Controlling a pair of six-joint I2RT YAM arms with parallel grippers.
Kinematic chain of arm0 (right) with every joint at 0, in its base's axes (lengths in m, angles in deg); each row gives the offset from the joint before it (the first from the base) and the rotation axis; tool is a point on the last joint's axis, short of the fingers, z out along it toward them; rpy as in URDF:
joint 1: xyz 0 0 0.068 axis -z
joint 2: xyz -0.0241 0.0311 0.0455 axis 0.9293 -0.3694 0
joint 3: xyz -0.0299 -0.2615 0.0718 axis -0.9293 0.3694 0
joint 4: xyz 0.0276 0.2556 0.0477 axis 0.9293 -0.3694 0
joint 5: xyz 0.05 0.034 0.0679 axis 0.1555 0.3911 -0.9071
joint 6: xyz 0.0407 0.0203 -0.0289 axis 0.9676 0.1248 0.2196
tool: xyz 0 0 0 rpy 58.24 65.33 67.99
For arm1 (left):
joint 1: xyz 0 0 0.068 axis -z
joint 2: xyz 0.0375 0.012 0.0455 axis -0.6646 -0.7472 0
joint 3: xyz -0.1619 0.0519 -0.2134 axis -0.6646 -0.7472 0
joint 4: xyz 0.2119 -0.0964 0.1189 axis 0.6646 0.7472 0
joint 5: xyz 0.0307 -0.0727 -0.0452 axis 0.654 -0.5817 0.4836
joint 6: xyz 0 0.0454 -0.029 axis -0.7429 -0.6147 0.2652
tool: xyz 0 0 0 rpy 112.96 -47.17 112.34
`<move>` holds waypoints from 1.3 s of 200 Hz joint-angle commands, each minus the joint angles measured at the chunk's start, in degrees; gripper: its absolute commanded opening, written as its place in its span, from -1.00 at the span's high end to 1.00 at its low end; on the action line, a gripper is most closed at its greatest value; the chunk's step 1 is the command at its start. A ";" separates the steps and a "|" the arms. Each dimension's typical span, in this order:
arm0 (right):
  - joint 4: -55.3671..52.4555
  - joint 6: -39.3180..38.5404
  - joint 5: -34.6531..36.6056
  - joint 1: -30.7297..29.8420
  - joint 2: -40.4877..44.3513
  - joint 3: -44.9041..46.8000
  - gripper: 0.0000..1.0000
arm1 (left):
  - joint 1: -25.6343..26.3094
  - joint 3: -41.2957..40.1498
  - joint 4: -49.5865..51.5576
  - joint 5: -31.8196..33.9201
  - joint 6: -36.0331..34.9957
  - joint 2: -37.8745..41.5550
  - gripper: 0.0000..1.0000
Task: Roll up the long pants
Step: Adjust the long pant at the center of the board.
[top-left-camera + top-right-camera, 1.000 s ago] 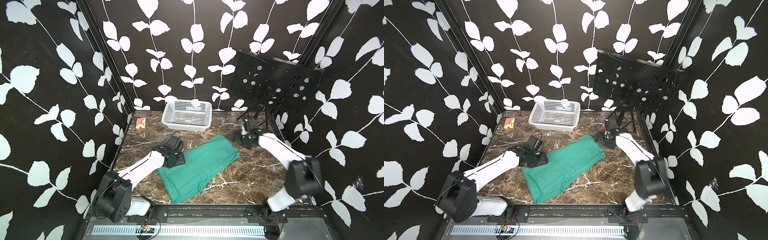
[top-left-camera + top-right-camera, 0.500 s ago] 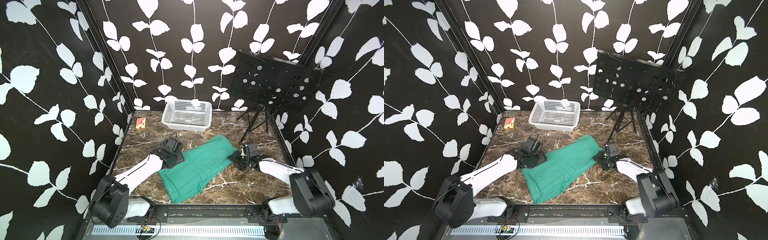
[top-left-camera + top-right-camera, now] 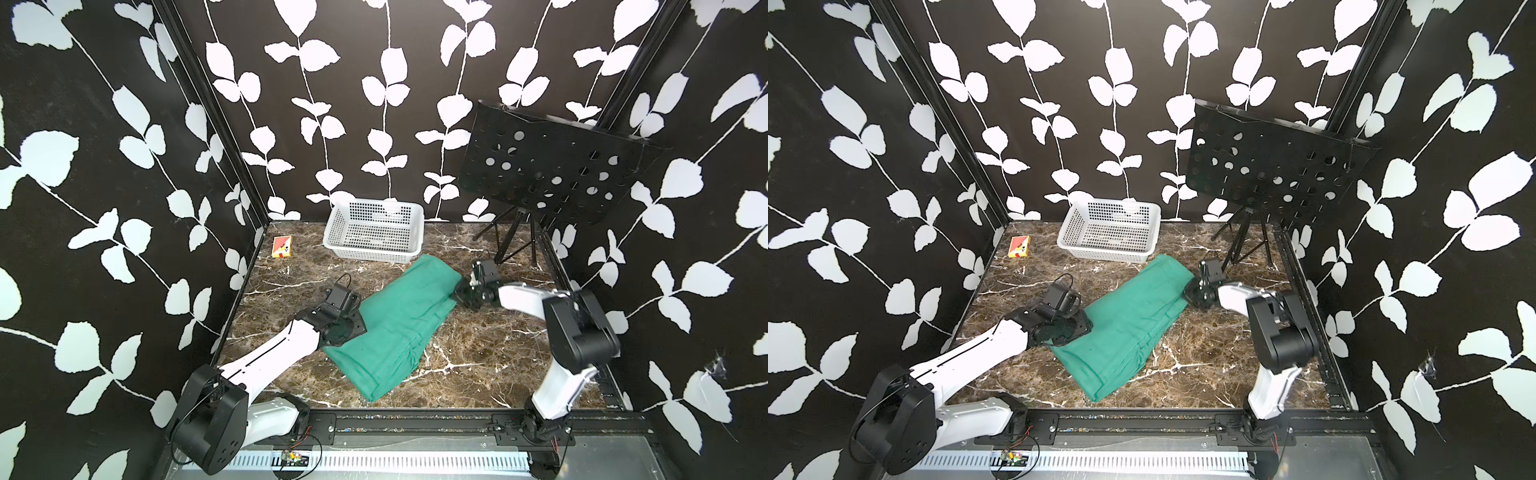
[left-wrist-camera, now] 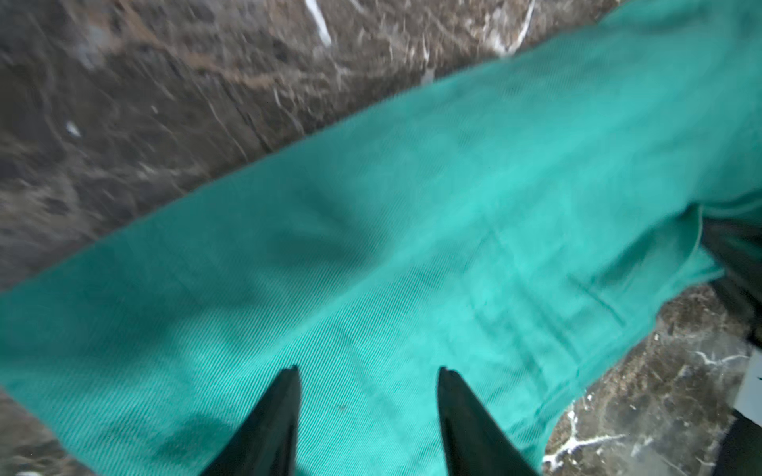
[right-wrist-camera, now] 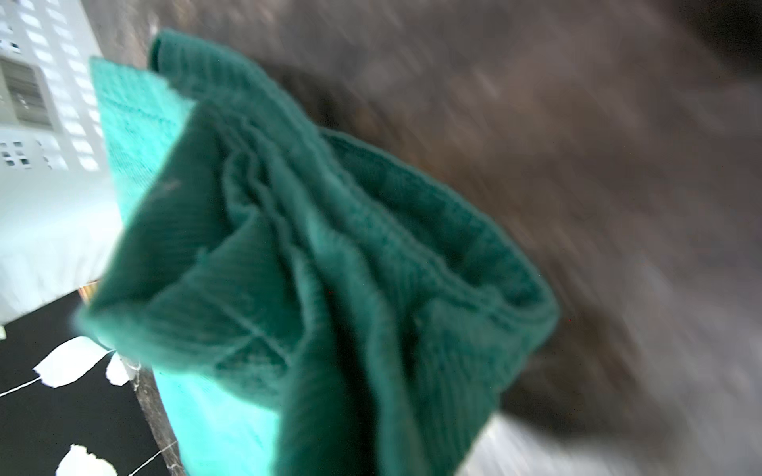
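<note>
The long pants (image 3: 401, 324) are teal-green, folded into a long band that lies diagonally across the marble table (image 3: 478, 357) in both top views. My left gripper (image 4: 368, 371) hovers over the band's left edge. Its dark fingers (image 4: 280, 416) stand apart, and flat cloth shows between them. In a top view, my right gripper (image 3: 461, 293) sits at the band's far right corner. In the right wrist view a bunched, lifted fold of the pants (image 5: 330, 268) runs into the jaws and hides the fingers.
A white plastic basket (image 3: 376, 254) stands at the back, just beyond the far end of the pants. A small red and yellow box (image 3: 281, 247) lies at the back left. A black perforated stand (image 3: 552, 166) on a tripod (image 3: 513, 239) fills the back right corner.
My right arm swung from the back right corner down to the pants' far right corner and closed on the cloth. My left gripper shifted slightly along the left edge and its jaws narrowed.
</note>
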 commanded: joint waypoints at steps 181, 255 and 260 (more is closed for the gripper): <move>4.75 13.86 1.71 -23.98 9.94 12.35 -0.46 | 4.89 -3.71 5.02 13.25 14.08 7.86 -0.18; -7.02 6.95 2.75 -18.55 10.92 13.24 1.00 | 4.93 -3.42 13.14 14.93 8.88 15.02 -0.29; -8.42 5.68 2.82 -17.24 11.53 13.83 1.00 | 4.92 -3.48 12.89 14.34 8.35 14.92 -0.30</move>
